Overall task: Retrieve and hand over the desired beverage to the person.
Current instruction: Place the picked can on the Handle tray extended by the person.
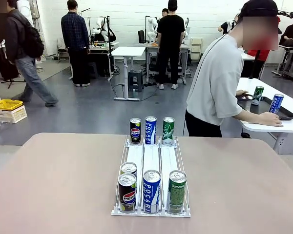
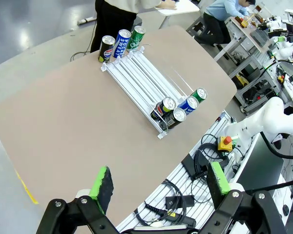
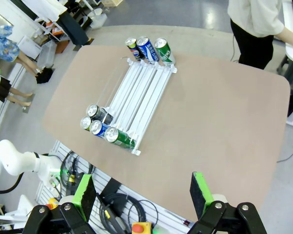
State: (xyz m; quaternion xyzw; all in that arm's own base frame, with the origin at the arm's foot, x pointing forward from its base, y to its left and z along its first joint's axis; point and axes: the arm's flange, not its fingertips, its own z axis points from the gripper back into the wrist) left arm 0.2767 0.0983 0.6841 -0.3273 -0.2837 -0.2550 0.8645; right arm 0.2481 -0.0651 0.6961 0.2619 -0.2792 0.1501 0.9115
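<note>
4 cans are standing in the white 3-lane rack (image 1: 151, 156) on the surface (image 1: 53, 185), and 3 just behind its far end; both tools, left tool (image 2: 158, 187) and right tool (image 3: 142, 195), are hanging open, gripping nothing.

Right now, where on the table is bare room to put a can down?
Bare tabletop lies left and right of the can rack, out to the table edges. The rack's near end, with four cans, and the table just behind its far end, with three, are crowded; its lanes between stay open.
</note>
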